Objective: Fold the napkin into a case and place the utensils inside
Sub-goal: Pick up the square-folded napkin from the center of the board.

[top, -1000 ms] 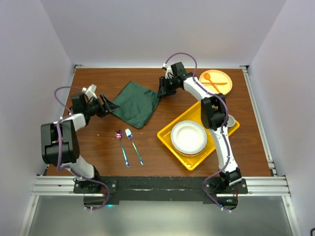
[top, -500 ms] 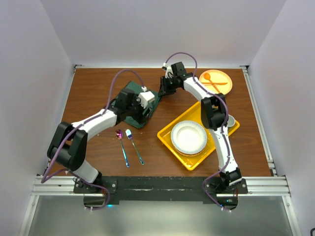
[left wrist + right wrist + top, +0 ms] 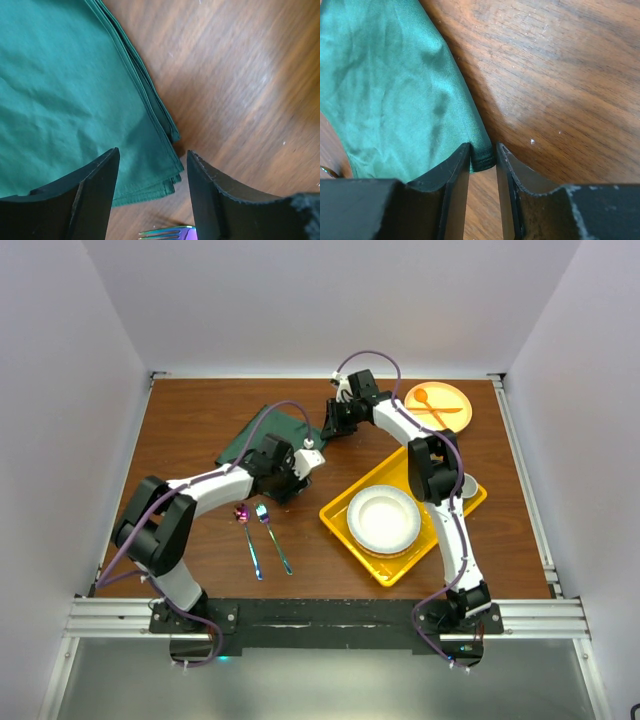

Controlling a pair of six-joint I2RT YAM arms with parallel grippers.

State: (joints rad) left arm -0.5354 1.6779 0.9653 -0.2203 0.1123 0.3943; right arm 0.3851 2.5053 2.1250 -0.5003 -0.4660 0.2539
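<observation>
Top external: the napkin (image 3: pixel 262 432) lies folded on the far-left part of the table (image 3: pixel 190 410). The utensils (image 3: pixel 262 535) lie near it on the wood, toward the arms. The left gripper (image 3: pixel 300 468) is at its near corner, the right gripper (image 3: pixel 328 426) at its far-right corner. It is soft, light cloth (the layers will likely slide apart), so I judge corners and hems the best hold.

Left wrist: the fingers (image 3: pixel 95 192) are spread wide astride the layered corner, gripping nothing. The fork tines (image 3: pixel 167 232) are just beside.

Right wrist: the fingers (image 3: pixel 457 170) are drawn close, not yet pinching the hemmed corner.
</observation>
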